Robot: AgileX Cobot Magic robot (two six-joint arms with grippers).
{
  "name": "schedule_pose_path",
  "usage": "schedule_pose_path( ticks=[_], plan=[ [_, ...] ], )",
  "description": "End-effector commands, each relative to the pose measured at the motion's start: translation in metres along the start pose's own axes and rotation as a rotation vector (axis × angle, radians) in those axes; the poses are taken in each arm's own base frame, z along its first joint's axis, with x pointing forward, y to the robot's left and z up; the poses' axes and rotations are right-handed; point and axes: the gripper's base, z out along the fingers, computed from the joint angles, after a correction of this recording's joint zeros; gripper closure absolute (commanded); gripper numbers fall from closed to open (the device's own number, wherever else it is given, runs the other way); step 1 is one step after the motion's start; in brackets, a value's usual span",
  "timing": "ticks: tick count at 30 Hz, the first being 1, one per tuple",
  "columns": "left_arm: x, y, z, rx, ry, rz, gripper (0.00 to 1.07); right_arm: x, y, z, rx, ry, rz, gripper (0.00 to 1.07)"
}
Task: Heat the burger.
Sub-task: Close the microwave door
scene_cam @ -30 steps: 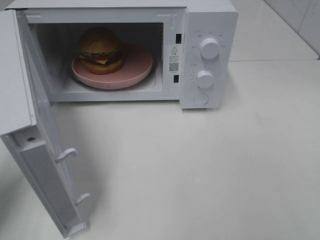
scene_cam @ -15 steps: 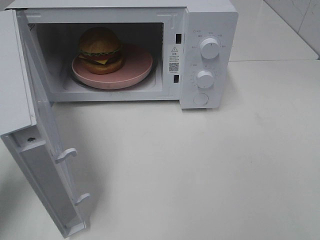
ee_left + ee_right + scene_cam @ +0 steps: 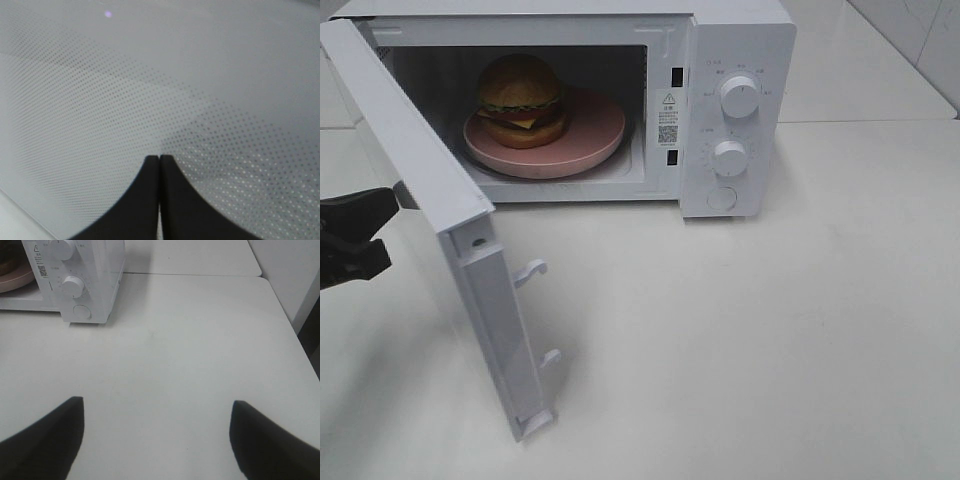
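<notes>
Fingers together, the left gripper [image 3: 159, 159] is pressing the door [image 3: 420, 130] at eight o'clock from the burger [image 3: 520, 100]. It is probably risking a slip off the smooth panel. The right gripper [image 3: 156, 401] is waiting, fingers apart.

Microwave [image 3: 740, 60] front frame: small sticker [image 3: 667, 118] bearing warning triangle and QR-style code; print too small to read. Scale marks around upper knob [image 3: 738, 96] and lower knob [image 3: 729, 158] illegible.

Kitchen-style tabletop setup, white microwave [image 3: 740, 125] on a plain white table [image 3: 770, 330], white tiled wall [image 3: 932, 40] behind
</notes>
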Motion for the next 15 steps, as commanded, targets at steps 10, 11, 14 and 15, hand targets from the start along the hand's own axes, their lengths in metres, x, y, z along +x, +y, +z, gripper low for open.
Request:
schedule_pose_path(
  ticks=[10,11,14,15],
  plan=[
    [-0.007,-0.018,0.035,0.042,-0.031,-0.014,1.07,0.002,0.0,-0.002,0.001,-0.026,-0.007,0.31],
    [-0.007,-0.018,0.035,0.042,-0.031,-0.014,1.07,0.002,0.0,-0.002,0.001,-0.026,-0.007,0.31],
    [-0.008,-0.024,0.043,0.051,-0.042,-0.006,1.07,0.002,0.0,-0.002,0.001,-0.026,-0.007,0.31],
    [-0.009,-0.028,0.049,0.048,-0.046,-0.002,1.07,0.002,0.0,-0.002,0.001,-0.026,-0.007,0.31]
  ],
)
